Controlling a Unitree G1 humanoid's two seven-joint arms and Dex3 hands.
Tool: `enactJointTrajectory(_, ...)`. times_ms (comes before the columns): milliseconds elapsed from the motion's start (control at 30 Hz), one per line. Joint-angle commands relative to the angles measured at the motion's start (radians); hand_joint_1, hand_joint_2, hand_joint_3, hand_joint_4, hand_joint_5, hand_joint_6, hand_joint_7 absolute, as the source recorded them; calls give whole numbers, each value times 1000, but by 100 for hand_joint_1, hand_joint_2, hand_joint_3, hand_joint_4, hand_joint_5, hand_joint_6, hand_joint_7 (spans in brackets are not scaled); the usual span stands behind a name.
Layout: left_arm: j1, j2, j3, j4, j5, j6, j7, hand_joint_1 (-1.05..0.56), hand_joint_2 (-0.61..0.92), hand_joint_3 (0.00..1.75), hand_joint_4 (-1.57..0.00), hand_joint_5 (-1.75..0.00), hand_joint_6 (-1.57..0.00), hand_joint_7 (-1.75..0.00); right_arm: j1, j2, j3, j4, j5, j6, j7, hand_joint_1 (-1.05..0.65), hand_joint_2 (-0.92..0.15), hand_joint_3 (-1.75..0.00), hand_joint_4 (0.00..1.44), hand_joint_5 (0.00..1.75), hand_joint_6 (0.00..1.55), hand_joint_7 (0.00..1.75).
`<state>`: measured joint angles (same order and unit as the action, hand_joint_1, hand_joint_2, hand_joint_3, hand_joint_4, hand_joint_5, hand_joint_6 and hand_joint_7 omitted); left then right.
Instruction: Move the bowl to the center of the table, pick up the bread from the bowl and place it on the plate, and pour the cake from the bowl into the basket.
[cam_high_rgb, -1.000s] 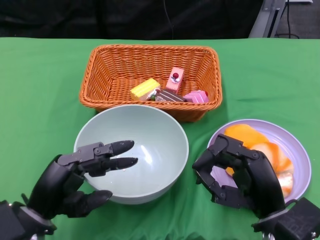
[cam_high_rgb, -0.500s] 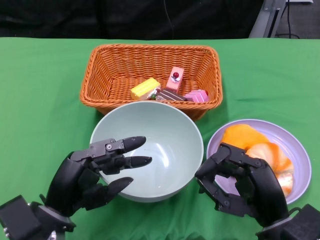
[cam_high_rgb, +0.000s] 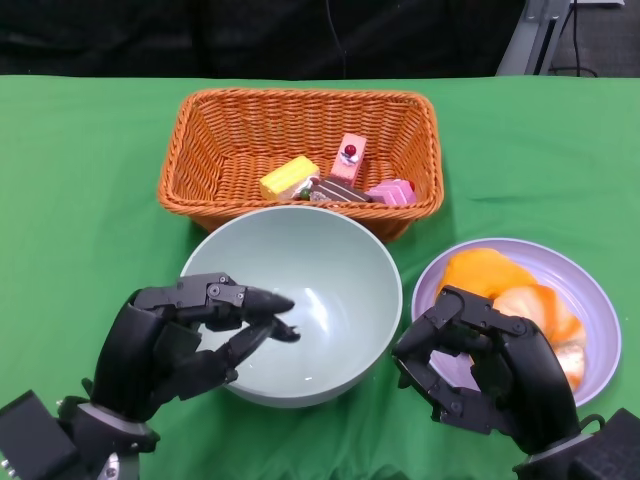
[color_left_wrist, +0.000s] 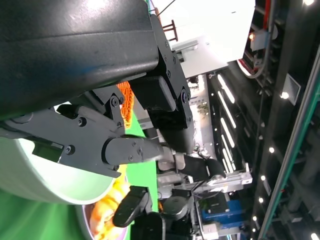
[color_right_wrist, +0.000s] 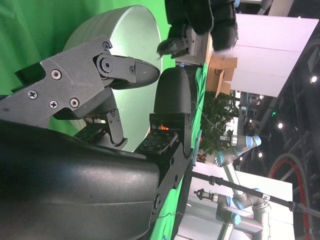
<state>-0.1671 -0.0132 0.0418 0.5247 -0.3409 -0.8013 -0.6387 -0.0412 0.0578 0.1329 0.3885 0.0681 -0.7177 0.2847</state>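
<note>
The green table (cam_high_rgb: 80, 180) carries three containers: one basket, one bowl and one plate.

The orange wicker basket (cam_high_rgb: 190, 170) stands at the far centre, just behind the bowl. It holds four cake pieces (cam_high_rgb: 335, 180) clustered on its floor: one yellow, one pink topped with a red dot, one dark brown, and one pink layered.

The pale green bowl (cam_high_rgb: 310, 260) sits near the centre of the table, its far rim close to the front wall of the basket. Its interior shows nothing inside. It lies between the two hands.

The left hand (cam_high_rgb: 170, 345) is at the near-left rim of the bowl. The upper fingers reach over the rim into the bowl and the lower fingers also reach over the rim, curled toward each other; whether they actually clamp the rim cannot be told from these views. The left wrist view shows the fingers (color_left_wrist: 130, 150) just above the bowl rim.

The lilac plate (cam_high_rgb: 590, 300) lies to the right of the bowl, near but apart from it. It carries orange bread (cam_high_rgb: 520, 295); the number of pieces cannot be told.

The right hand (cam_high_rgb: 485, 365) hovers over the near-left part of the plate, fingers curled inward with a gap between them, holding nothing.
</note>
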Motion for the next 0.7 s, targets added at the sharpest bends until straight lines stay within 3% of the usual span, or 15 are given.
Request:
enactJointTrajectory(33, 25, 14, 0, -48, 6, 34, 16, -9, 73, 77, -78, -151, -84, -125, 14, -11, -11, -19, 12, 2, -1, -17, -69, -60, 72, 152, 71, 117)
enactJointTrajectory(100, 34, 19, -3, -72, 18, 49, 24, -6, 74, 84, -76, -163, -81, -138, 17, -11, -10, -25, 16, 5, 2, -17, -68, -61, 71, 152, 71, 117)
enactJointTrajectory(233, 49, 17, -4, -109, 46, 74, 56, -2, 58, 114, -80, -166, -82, -146, 23, -15, -11, -33, 22, 9, 8, -17, -68, -63, 70, 153, 70, 118)
enactJointTrajectory(533, 46, 11, -14, -101, 63, 52, 54, -6, 60, 104, -83, -166, -80, -146, 32, -26, -19, -40, 38, -6, 28, -18, -66, -67, 72, 154, 70, 120)
enactJointTrajectory(700, 43, 7, -13, -81, 59, 41, 48, -4, 54, 113, -86, -162, -84, -140, 42, -22, -15, -53, 45, 2, 35, -16, -63, -74, 71, 156, 68, 125)
